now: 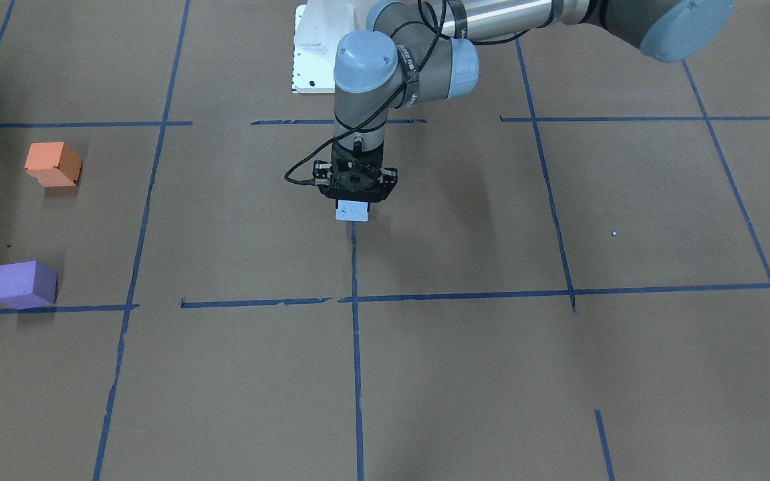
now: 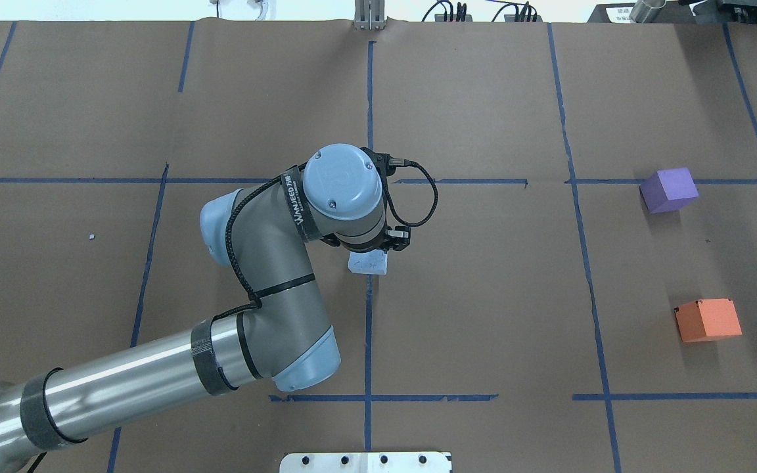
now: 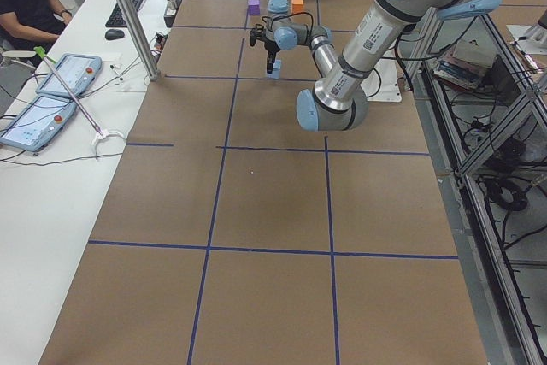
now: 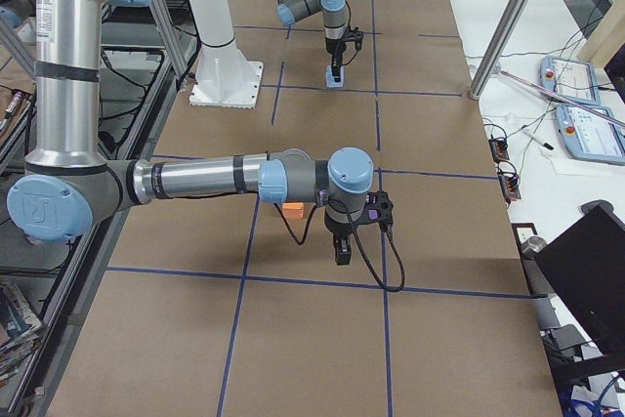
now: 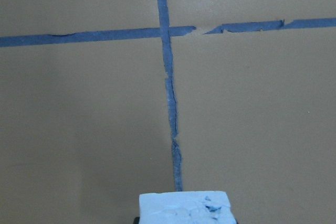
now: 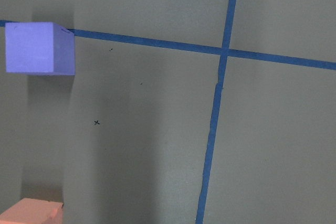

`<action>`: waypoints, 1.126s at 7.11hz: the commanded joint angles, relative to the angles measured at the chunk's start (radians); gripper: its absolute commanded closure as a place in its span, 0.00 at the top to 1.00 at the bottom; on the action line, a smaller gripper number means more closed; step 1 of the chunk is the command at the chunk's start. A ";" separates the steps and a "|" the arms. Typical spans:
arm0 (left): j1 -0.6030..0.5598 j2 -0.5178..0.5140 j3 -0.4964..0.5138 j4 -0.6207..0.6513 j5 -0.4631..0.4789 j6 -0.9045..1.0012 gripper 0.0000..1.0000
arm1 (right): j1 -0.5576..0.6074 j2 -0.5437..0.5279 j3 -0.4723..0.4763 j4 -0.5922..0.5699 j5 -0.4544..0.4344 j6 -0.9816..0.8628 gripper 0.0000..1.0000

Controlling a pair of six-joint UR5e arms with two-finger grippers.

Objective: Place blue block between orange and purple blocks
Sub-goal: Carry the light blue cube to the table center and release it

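Roughly at the middle of the table (image 1: 465,374), the left gripper (image 1: 353,206) points straight down. Its fingers are clamped on the pale blue block (image 2: 368,263). The block sits at a strip of blue tape (image 1: 356,361) that runs along the centre of the brown paper. Whether it touches the paper or hangs just above it is hard to tell. In the left wrist view the block's chipped top face fills the bottom edge, with the tape line running away from it to a crossing strip.

The orange block (image 1: 53,164) and the purple block (image 1: 25,284) lie on the robot's right side of the table, well apart from the blue block. They are also clearly apart from each other. The orange one is nearer the robot's base and the purple one is farther out, just beside a cross strip of tape. Both stand flat on the paper.

The right gripper (image 4: 342,253) shows only in the exterior right view. There the right arm reaches out well above the paper, with the gripper hanging down close by those two blocks. I cannot tell from that view whether its fingers are spread or closed. The right wrist camera looks down on the purple block at upper left and on a corner of the orange one at lower left. A small x mark (image 6: 96,123) lies on the paper between them.

A white base plate (image 1: 315,47) sits on the table at the robot's side.
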 commanded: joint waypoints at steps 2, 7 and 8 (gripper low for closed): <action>0.006 -0.007 0.098 -0.086 0.003 0.000 0.44 | -0.005 0.001 0.008 0.000 0.002 0.000 1.00; 0.002 0.004 0.022 -0.108 0.067 -0.043 1.00 | -0.092 0.014 0.092 0.003 0.097 0.128 1.00; -0.003 0.024 -0.048 -0.097 0.069 -0.045 1.00 | -0.143 0.016 0.124 0.058 0.096 0.244 1.00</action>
